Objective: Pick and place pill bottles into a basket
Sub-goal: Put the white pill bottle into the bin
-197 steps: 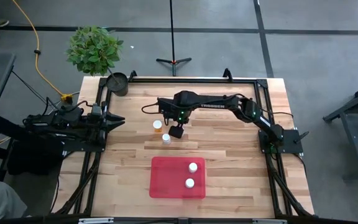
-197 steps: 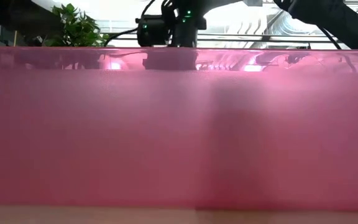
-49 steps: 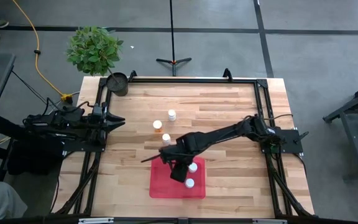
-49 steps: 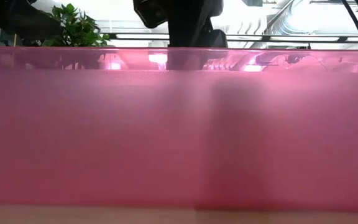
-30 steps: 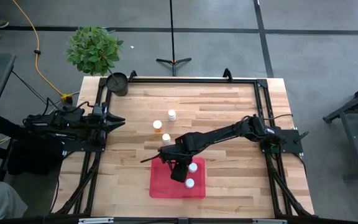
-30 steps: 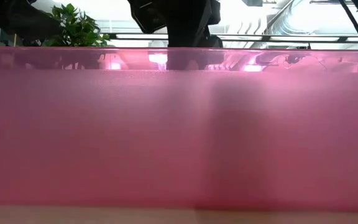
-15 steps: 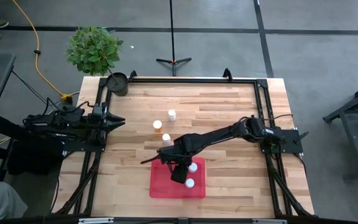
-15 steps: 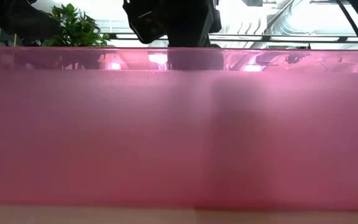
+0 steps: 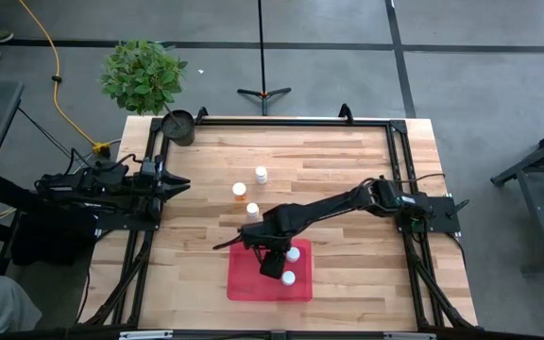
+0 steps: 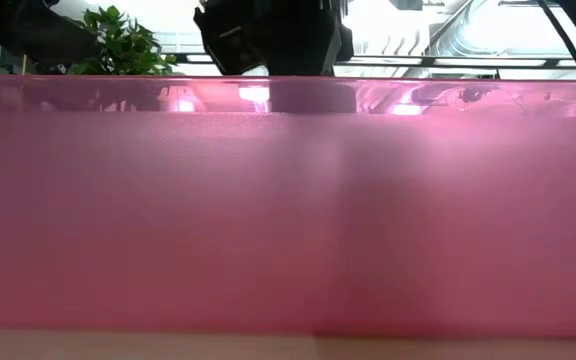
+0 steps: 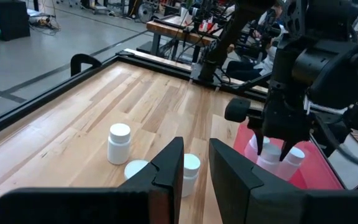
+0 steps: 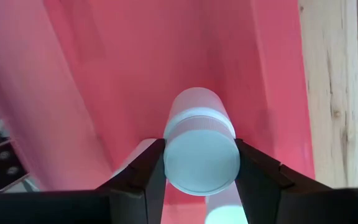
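Right gripper is down over the red basket with its jaws clamped on a white-capped bottle, so this looks like the drop-off step. Two bottles already sit in the basket just beside it, and three more wait on the table near the middle. Next move, I'd guess, is to lower a touch and let go without knocking the neighbours, then head back for another. Left gripper is parked at the table's left edge, jaws part open on nothing.
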`<act>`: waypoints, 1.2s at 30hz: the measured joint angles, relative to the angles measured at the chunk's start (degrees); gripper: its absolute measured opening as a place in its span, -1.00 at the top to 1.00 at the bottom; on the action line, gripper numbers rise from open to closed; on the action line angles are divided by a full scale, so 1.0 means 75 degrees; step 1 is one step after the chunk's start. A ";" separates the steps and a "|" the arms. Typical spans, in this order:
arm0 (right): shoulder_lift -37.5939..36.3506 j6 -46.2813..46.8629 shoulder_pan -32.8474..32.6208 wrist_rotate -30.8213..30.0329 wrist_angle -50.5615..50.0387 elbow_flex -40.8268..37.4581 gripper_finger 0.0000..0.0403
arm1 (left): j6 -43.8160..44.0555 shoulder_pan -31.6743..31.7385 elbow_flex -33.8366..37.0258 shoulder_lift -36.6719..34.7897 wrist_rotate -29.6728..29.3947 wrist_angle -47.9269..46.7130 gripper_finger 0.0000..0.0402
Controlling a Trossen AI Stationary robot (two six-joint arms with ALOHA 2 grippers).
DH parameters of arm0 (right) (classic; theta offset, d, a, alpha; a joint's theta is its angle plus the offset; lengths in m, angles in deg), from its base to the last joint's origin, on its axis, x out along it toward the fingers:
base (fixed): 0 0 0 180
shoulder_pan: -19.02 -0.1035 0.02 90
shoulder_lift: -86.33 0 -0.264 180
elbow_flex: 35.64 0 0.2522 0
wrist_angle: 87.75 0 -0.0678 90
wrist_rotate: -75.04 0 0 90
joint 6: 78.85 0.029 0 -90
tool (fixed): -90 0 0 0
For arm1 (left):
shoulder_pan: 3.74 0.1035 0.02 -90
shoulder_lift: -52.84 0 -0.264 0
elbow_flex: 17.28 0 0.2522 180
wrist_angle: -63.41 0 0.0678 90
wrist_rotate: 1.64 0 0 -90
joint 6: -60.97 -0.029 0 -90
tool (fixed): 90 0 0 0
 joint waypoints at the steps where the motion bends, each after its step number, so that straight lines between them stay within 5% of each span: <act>1: 0.0049 -0.0026 0.0000 -0.0028 -0.0008 0.0000 0.27 | 0.0001 -0.0002 0.0000 0.0000 0.0000 -0.0002 0.45; 16: 0.0180 -0.0161 0.0194 -0.0125 0.0142 0.0000 0.17 | 0.0024 -0.0002 0.0000 0.0000 0.0032 -0.0002 0.45; 36: 0.0108 -0.0617 0.0251 0.0713 0.0319 0.0078 0.01 | 0.0023 -0.0001 0.0000 0.0000 0.0096 0.0001 0.45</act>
